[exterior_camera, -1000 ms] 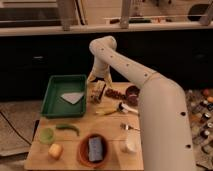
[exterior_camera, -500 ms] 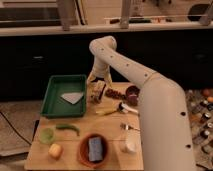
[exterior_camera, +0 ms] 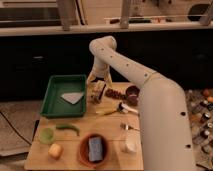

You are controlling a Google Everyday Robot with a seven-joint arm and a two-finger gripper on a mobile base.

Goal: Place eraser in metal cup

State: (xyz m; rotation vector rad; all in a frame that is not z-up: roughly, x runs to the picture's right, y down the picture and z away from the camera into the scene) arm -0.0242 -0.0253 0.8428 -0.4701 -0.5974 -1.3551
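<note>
While the gripper [exterior_camera: 96, 89] is held well above the table's [exterior_camera: 114, 156] far edge, just right of the green tray [exterior_camera: 50, 100], something pale is seen at its tips, judged to be the eraser [exterior_camera: 98, 91]; whether it is gripped cannot be told. No metal cup can be identified for certain; a dark round vessel [exterior_camera: 132, 93] stands near the far right corner. Placement is judged not yet done.

Behind the wooden table [exterior_camera: 112, 150], a long dark counter [exterior_camera: 45, 60] with pale top edge; grey speckled floor [exterior_camera: 15, 125] around.
</note>
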